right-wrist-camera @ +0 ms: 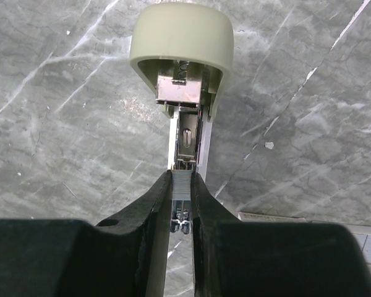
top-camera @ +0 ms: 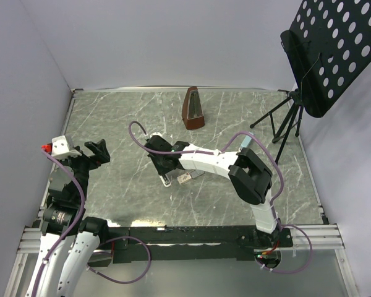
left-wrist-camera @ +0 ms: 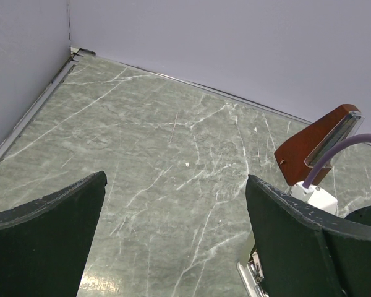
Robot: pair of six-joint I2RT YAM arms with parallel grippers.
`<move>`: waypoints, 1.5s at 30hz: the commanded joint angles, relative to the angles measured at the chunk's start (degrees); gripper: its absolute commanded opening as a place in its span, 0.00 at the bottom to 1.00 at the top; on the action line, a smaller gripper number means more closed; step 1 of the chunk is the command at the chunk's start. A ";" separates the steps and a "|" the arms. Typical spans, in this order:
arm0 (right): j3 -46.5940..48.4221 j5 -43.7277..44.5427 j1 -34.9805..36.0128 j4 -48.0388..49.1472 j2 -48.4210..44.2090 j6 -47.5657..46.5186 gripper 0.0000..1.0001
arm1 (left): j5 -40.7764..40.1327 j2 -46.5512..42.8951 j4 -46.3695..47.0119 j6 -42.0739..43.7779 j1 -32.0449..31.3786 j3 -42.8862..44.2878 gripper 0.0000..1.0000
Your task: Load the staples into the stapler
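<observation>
— Progress so far, starting from the left?

— Left gripper [left-wrist-camera: 176,179] has no part in it yet. Its jaws are spread wide with only bare table [left-wrist-camera: 142,142] between them, and a metronome [left-wrist-camera: 315,145] sits beyond the right-hand finger.

— And the right one?

— Right gripper [right-wrist-camera: 181,178] is pinching the staple strip [right-wrist-camera: 181,190] by its two long sides. The stapler [right-wrist-camera: 185,139] lies directly ahead of those jaws with its cream lid [right-wrist-camera: 182,37] swung up and open, so the opening step looks done.

— Is the strip in?

— Not fully, I'd judge. Its far end meets the near end of the bare channel [right-wrist-camera: 187,148], which shows no staples further along. Seating or sliding it in, letting go and shutting the lid are left.

— Which way does it point?

— Straight out from between the jaws. Its long axis is in line with the channel and aimed at the lid end, so the two look well aligned.

— The staple box [right-wrist-camera: 278,218]?

— On the table just right of the jaws, lying flat.
</observation>
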 commanded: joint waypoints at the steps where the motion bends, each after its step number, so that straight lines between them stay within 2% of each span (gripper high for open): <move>1: 1.02 -0.20 0.30 -0.54 -0.22 -0.45 0.10 | 0.42 -0.12 1.92 -0.20 0.33 -0.03 0.99; 36: 1.47 -0.91 0.21 -1.07 2.42 0.26 0.09 | 0.51 -0.21 1.75 -0.02 0.33 -0.12 1.00; 45: 1.11 -0.38 0.30 -0.72 0.05 -0.09 0.09 | 0.60 -0.12 1.83 -0.02 0.33 -0.12 0.99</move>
